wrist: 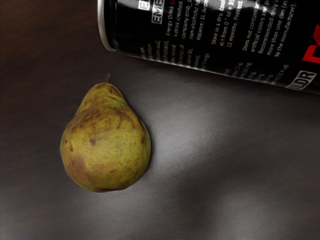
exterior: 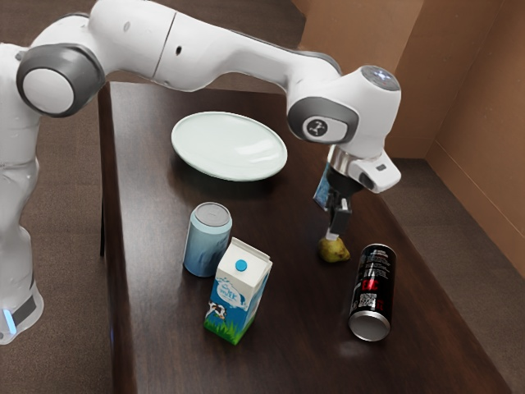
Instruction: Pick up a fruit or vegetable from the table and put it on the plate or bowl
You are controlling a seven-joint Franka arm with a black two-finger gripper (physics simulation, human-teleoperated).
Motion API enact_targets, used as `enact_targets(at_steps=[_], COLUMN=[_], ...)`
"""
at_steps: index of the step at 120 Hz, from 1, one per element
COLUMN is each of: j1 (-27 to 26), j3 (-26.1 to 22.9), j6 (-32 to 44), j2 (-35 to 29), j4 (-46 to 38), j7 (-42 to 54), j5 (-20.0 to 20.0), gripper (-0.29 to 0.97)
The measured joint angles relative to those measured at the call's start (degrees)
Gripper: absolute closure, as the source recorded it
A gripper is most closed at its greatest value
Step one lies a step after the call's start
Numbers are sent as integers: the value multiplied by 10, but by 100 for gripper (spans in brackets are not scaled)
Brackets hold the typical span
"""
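Observation:
A yellow-green pear with brown blotches [exterior: 334, 250] [wrist: 106, 141] lies on its side on the dark wooden table [exterior: 279, 345]. My black gripper [exterior: 337, 233] hangs straight above it, open, its tips just over the fruit and not touching it. The pale green plate [exterior: 230, 145] sits farther back on the table, toward the exterior view's left, with nothing on it.
A black energy drink can [exterior: 372, 291] [wrist: 215, 35] lies on its side close beside the pear. A blue can [exterior: 207, 240] stands upright and a milk carton [exterior: 238, 291] stands in front of it. The table's edge runs along the exterior view's right.

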Motion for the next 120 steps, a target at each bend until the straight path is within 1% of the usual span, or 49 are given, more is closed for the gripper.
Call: enact_targets(at_steps=[21, 68, 120], j1=[19, 29, 33], j3=[0, 5, 6], j6=[-2, 5, 19], j2=[32, 81, 112], j4=[11, 32, 43], j7=[-2, -6, -10], j5=[-5, -21, -23], gripper=[2, 2, 2])
